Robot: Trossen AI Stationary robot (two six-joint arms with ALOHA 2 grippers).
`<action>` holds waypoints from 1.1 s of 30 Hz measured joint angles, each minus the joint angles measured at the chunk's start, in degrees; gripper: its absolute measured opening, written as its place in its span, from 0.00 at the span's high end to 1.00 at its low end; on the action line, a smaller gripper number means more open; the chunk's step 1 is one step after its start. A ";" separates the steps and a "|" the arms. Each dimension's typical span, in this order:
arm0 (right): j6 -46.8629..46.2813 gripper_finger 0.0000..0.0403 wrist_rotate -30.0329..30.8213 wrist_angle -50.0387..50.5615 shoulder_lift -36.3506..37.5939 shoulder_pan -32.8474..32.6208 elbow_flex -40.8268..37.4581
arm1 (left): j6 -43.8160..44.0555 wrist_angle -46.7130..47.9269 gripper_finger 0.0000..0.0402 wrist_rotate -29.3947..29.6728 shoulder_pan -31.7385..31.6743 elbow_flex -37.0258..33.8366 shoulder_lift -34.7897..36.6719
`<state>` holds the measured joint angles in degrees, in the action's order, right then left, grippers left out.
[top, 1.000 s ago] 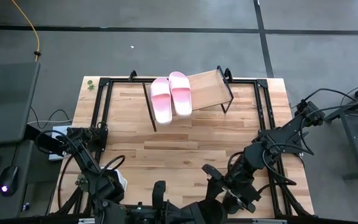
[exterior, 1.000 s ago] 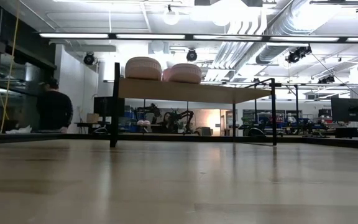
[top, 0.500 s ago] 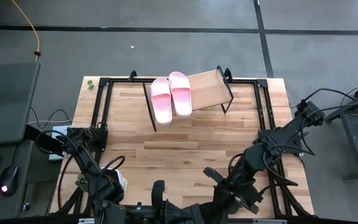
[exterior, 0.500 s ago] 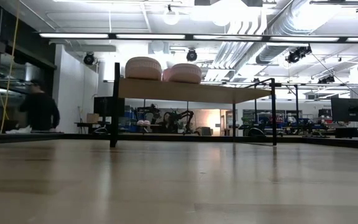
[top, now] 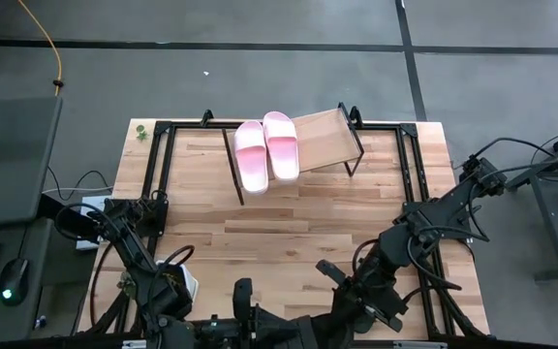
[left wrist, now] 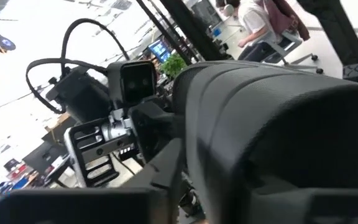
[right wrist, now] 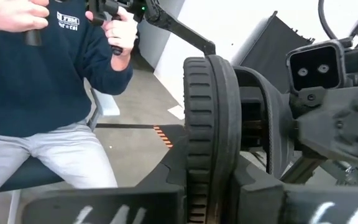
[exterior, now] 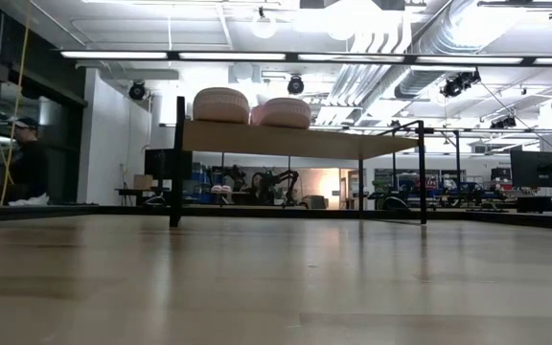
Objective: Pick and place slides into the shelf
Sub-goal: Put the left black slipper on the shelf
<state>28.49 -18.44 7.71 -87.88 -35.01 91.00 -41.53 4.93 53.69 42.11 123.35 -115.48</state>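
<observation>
While black slide (right wrist: pixel 207 143) fills view, right gripper clamps it.

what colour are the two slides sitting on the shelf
Pale pink slide sandals with white edges, on the light-wood shelf; clearest in the high view.

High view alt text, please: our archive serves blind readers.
Two pale pink slides lie side by side on the left part of a light-wood shelf, at the far edge of a butcher-block table. Both dark arms are drawn back at the near edge, the left arm and the right arm.
</observation>
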 joint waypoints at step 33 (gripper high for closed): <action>-2.96 0.95 10.88 7.95 0.93 3.00 0.11 | -3.68 1.11 0.39 37.57 9.48 -0.04 0.59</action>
<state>25.53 -7.55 15.66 -86.94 -32.01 91.11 -45.21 6.04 91.26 51.58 123.31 -114.89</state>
